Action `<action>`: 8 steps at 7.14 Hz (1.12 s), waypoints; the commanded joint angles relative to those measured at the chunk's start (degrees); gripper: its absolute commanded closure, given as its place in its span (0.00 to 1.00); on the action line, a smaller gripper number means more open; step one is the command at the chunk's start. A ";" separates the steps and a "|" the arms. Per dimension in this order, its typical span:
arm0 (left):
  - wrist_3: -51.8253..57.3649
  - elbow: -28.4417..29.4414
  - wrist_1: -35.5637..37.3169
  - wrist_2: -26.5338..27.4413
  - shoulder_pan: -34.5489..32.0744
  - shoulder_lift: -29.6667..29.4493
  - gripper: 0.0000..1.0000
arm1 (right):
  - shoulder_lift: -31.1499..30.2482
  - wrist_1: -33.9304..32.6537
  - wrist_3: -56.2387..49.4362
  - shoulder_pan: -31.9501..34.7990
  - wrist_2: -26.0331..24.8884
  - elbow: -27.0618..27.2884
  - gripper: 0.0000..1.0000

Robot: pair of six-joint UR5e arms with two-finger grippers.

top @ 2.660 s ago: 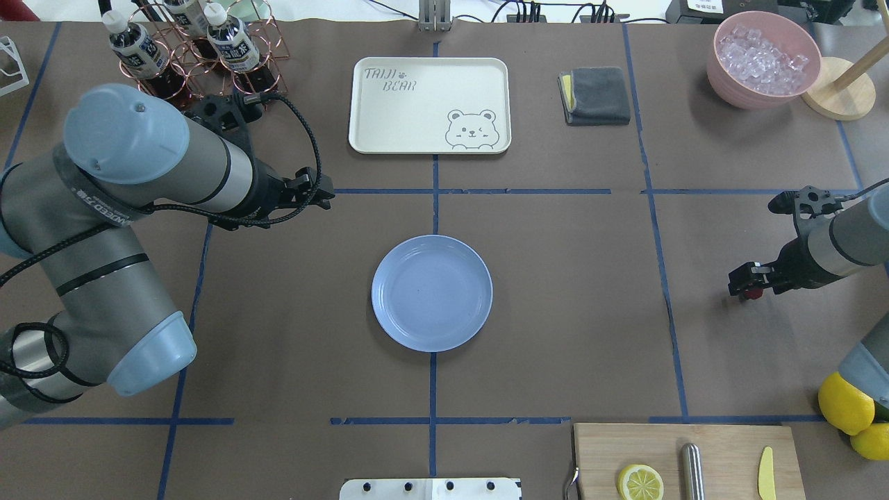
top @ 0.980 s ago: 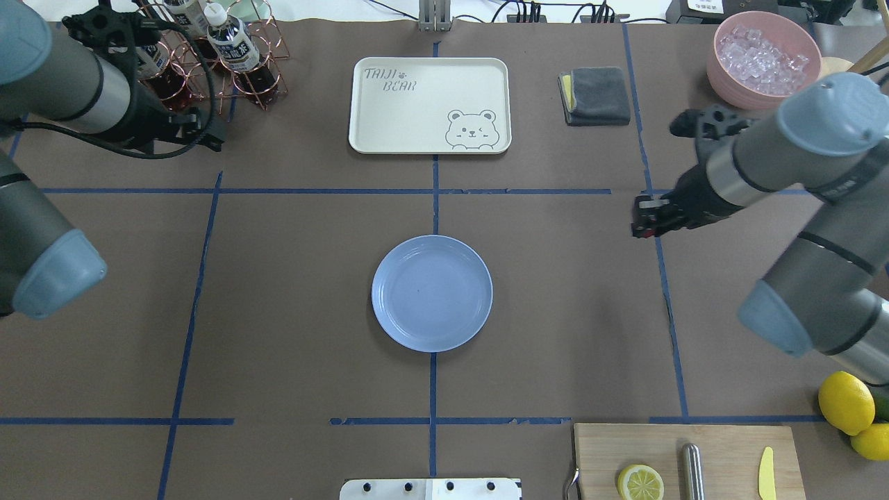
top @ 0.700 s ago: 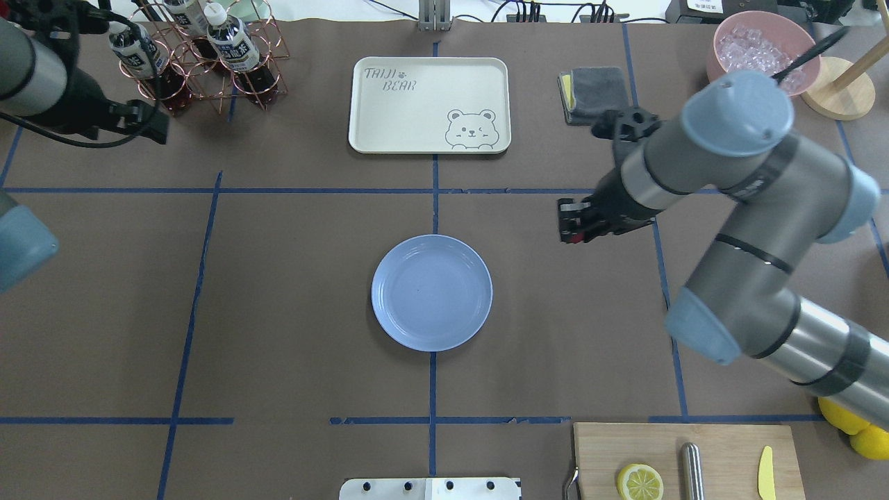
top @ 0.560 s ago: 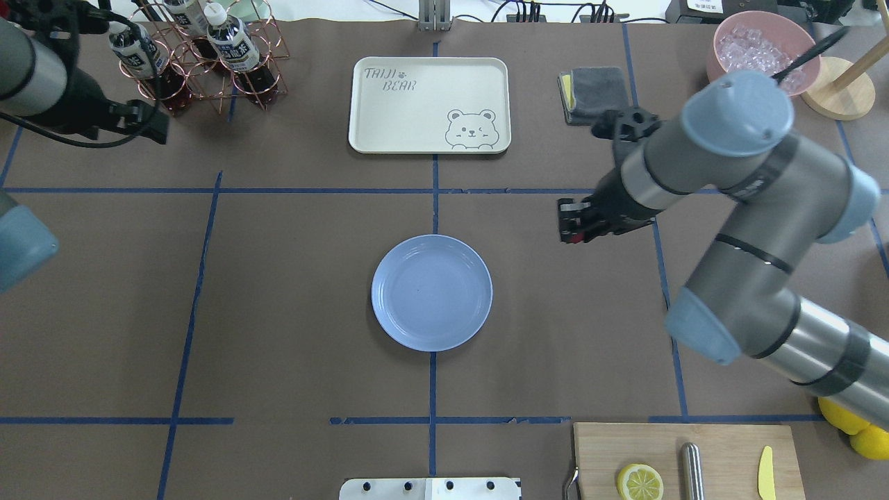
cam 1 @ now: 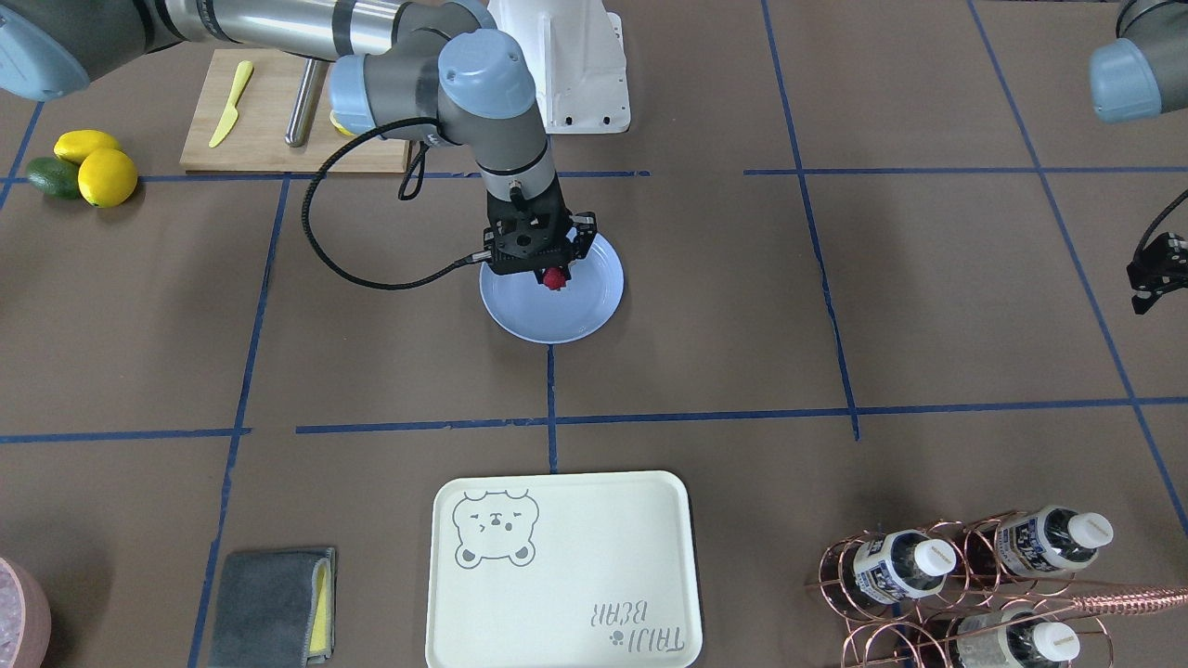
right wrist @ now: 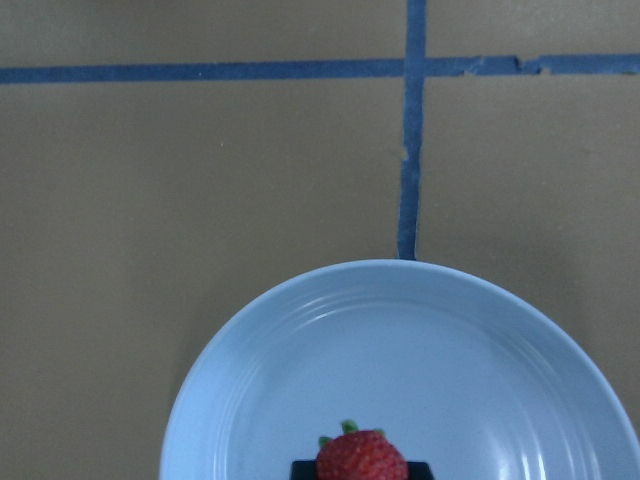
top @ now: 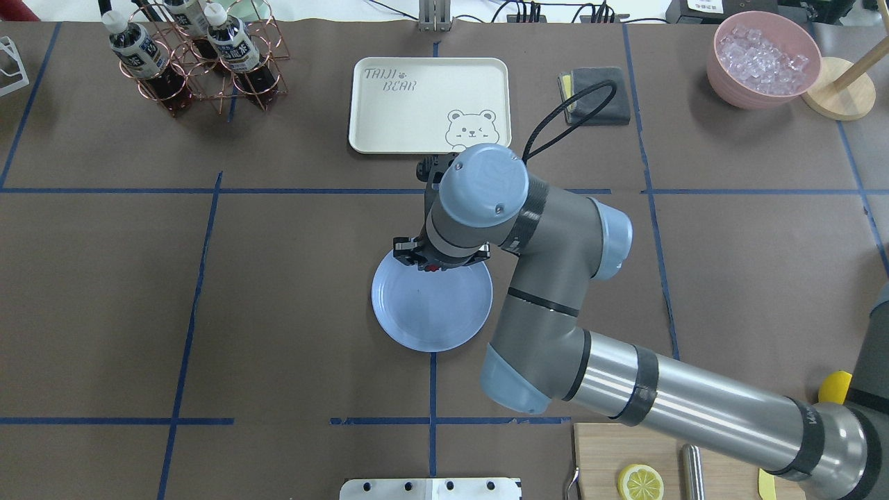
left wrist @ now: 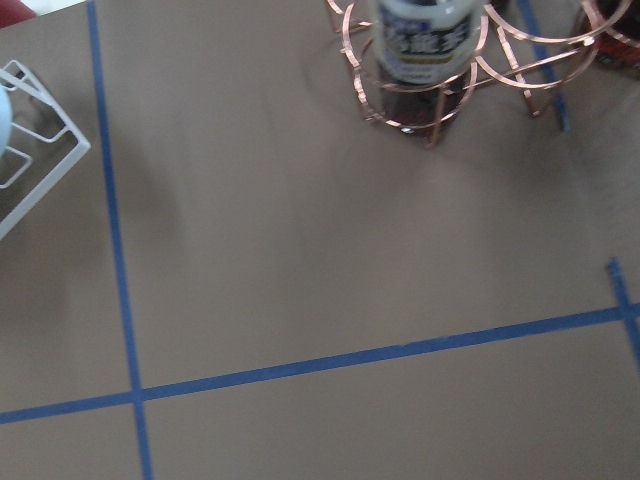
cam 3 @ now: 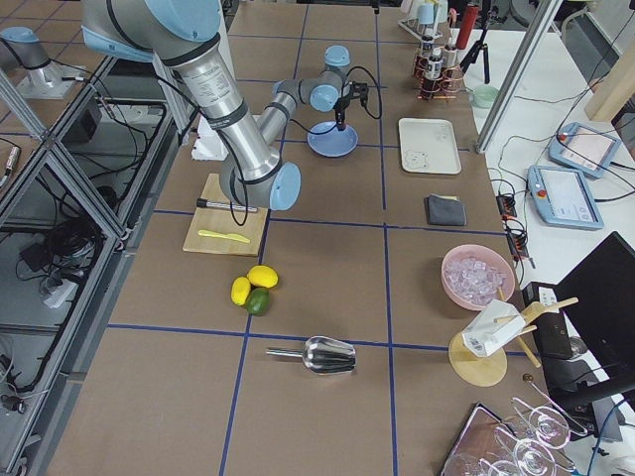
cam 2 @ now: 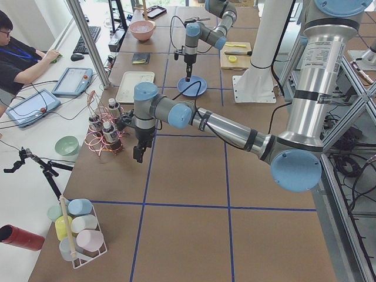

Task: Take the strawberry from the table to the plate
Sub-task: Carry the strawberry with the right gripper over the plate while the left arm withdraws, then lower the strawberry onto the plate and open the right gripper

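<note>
My right gripper (cam 1: 549, 273) is shut on the small red strawberry (cam 1: 554, 278), which hangs just above the far part of the light blue plate (cam 1: 580, 315). From overhead, the right gripper (top: 430, 262) sits over the plate (top: 430, 309) rim nearest the bear tray, the wrist hiding most of the strawberry (top: 433, 267). The right wrist view has the strawberry (right wrist: 362, 458) at its bottom edge over the plate (right wrist: 400, 350). The brown paper table (top: 278, 278) lies beneath. My left gripper (cam 1: 1149, 276) hangs near the bottle rack; its jaws are unclear.
A cream bear tray (top: 430, 104) lies beyond the plate. A copper bottle rack (top: 194, 62) stands far left, with a grey cloth (top: 596, 94) and a pink ice bowl (top: 764, 59) far right. A cutting board (top: 653, 465) with a lemon slice is near right; lemons (cam 1: 93, 167) lie beside it.
The right arm swung from the table's right side to above the plate, carrying the strawberry. The left arm pulled back leftward and out of the overhead view.
</note>
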 commanded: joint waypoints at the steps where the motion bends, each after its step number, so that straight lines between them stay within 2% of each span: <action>1: 1.70 1.66 -0.12 -0.59 -0.82 0.07 0.00 | 0.18 -0.28 0.01 -1.73 -1.38 -1.53 1.00; 4: 1.70 2.01 -0.47 -0.59 -0.82 0.07 0.00 | 0.01 -0.19 -0.08 -2.08 -1.38 -3.81 1.00; 5: 1.62 2.01 -0.47 -0.59 -0.82 0.07 0.00 | 0.01 -0.19 -0.08 -2.08 -1.29 -3.90 0.96; 6: 1.62 2.01 -0.47 -0.59 -0.82 0.07 0.00 | 0.01 -0.10 -0.08 -1.99 -1.20 -3.90 0.22; 7: 1.62 2.01 -0.47 -0.59 -0.91 0.07 0.00 | -0.08 -0.10 0.01 -1.99 -1.20 -3.90 0.00; 8: 1.62 2.01 -0.47 -0.59 -0.91 0.07 0.00 | -0.08 -0.10 0.01 -1.99 -1.03 -3.64 0.00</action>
